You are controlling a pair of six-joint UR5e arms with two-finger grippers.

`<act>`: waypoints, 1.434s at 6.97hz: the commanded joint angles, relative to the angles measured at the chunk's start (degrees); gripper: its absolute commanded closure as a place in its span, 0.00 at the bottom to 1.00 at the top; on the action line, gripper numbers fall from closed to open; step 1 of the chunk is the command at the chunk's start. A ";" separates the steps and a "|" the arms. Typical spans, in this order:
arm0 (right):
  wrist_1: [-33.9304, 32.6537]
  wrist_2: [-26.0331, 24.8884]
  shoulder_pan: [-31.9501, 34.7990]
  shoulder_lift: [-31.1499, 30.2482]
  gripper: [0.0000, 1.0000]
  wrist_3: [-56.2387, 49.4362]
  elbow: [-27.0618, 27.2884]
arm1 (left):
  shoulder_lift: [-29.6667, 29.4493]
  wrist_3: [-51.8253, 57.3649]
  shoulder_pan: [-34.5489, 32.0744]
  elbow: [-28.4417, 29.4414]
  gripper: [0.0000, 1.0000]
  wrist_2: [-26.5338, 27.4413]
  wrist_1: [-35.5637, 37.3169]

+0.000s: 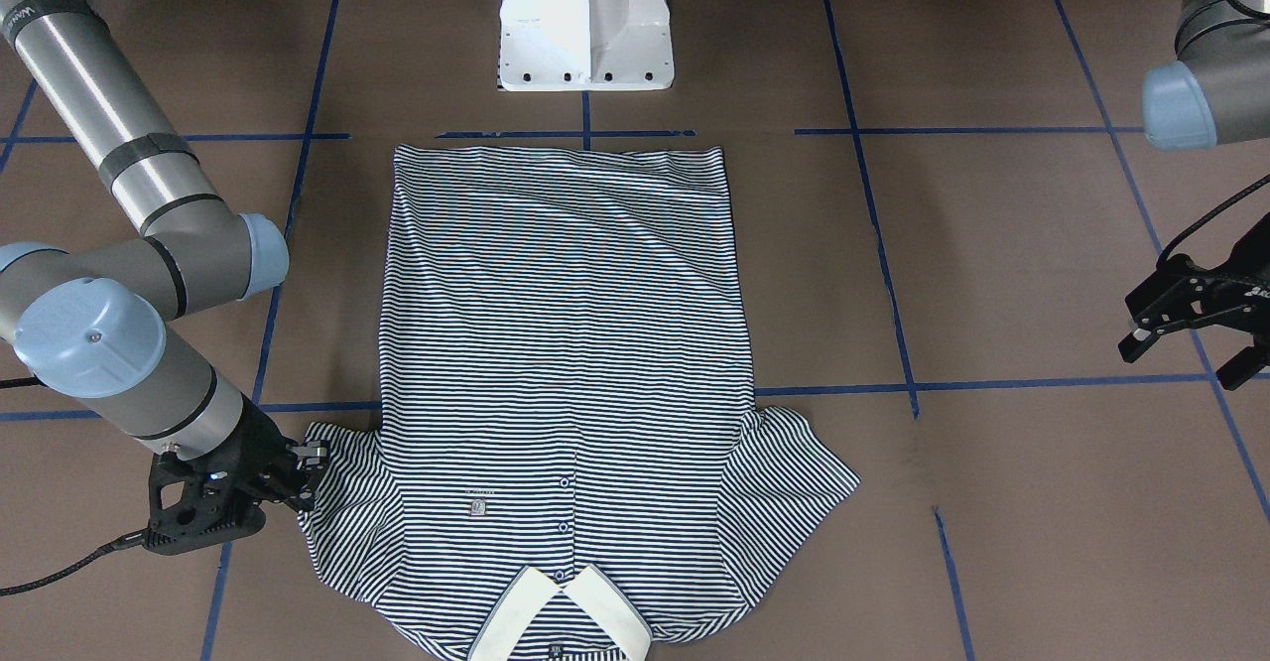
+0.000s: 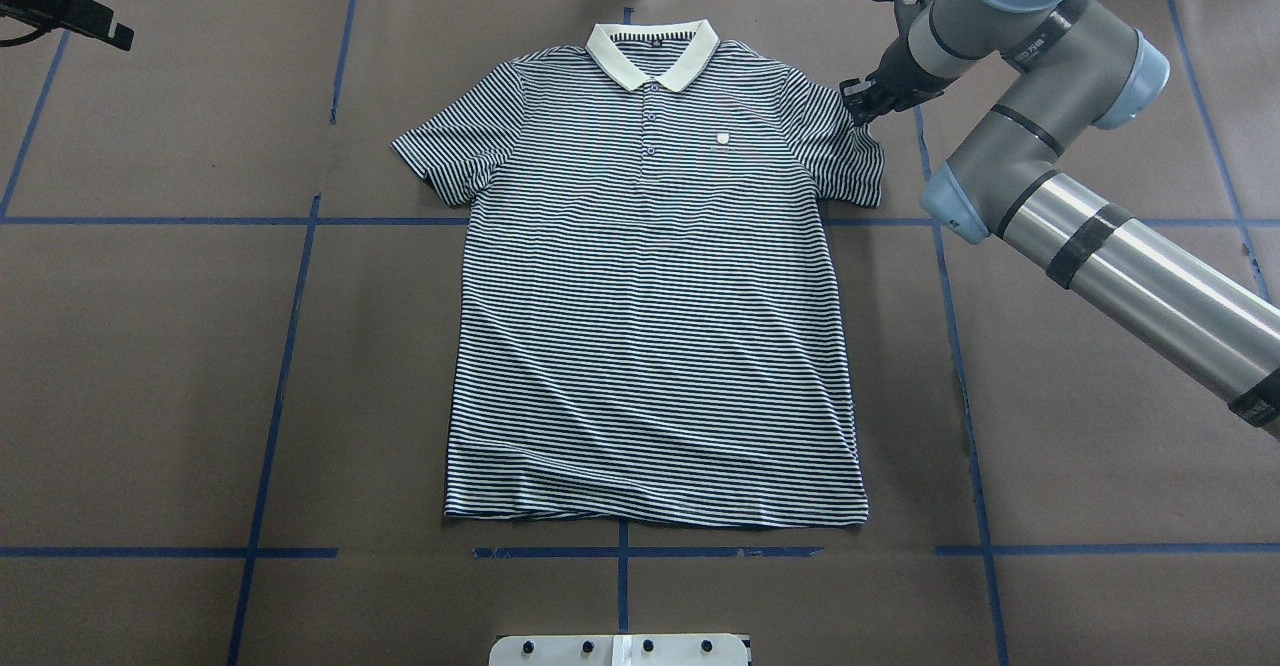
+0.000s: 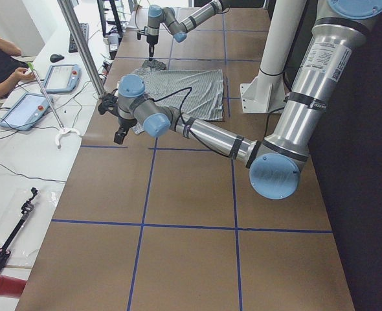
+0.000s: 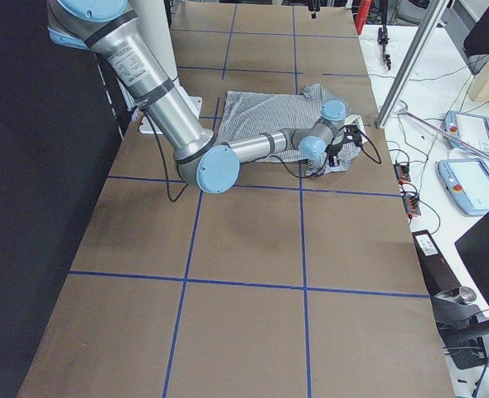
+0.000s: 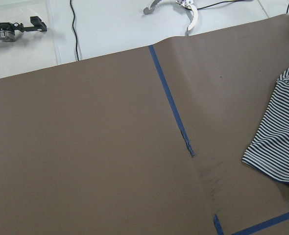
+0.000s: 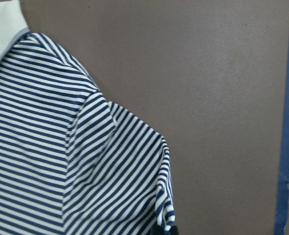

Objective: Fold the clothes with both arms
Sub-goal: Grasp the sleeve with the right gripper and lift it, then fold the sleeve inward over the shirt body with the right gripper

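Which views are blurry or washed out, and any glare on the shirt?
Right wrist view: the shirt looks soft, out of focus. Front-facing view: its stripes shimmer with moiré. Overhead view: sheen on the right arm, none on the shirt. Left wrist view: the white bench is washed out.

Standing here, the whole table [image 2: 150,366] is wrapped in brown paper, with blue tape lines [image 2: 282,376] chopping it into big squares. The light's bright and even, barely a shadow anywhere. Along one long edge there's a white bench [image 3: 22,162] with a couple of tablet-style pendants [image 3: 63,78] lying on it and a slanted aluminium post [image 3: 83,48] rising past it, while the opposite edge just drops off into a near-black backdrop [image 4: 21,207].
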 commanded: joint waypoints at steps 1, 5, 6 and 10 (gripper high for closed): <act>-0.28 0.71 -0.61 2.81 1.00 1.97 0.86 | 0.06 0.00 0.00 0.16 0.00 0.00 0.00; -2.83 -9.63 -7.11 15.02 1.00 5.86 -9.47 | -0.03 0.09 0.00 0.16 0.00 0.00 -0.09; -2.57 -10.27 -7.29 14.69 0.01 5.86 -9.51 | -0.03 0.09 0.17 0.07 0.00 0.00 -0.09; -2.91 -10.01 -5.37 13.99 0.00 6.12 -9.42 | -2.12 -6.81 3.58 0.42 0.00 1.83 -0.17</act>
